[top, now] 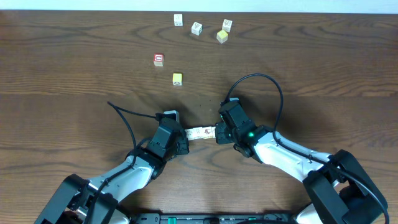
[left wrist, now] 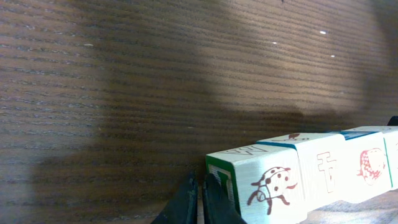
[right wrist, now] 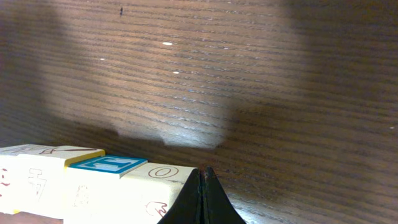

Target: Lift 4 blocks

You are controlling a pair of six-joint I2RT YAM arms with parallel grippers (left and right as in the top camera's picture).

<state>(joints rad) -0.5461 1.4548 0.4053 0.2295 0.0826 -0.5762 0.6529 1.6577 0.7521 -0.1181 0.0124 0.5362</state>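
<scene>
You are pinching a row of four cream wooden blocks [top: 200, 132] end to end between both arms, near the middle of the dark wood-grain worktop [top: 74, 74]. It appears to be hanging just clear of the surface. Your left fingers [left wrist: 186, 205] are clenched and pushing on its left end, and your right fingers [right wrist: 186, 202] are clenched against its right end. Bare wood is lying all round. Further out, a small yellow cube [top: 177, 78] and a red cube [top: 158, 59] are sitting apart. Four more small cubes [top: 196, 28] are crowding the back edge.

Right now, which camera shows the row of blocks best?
Left wrist: the row of blocks sits close, its printed pictures sharp. Right wrist shows it shaded and cut off; overhead shows the whole row, but tiny.
</scene>
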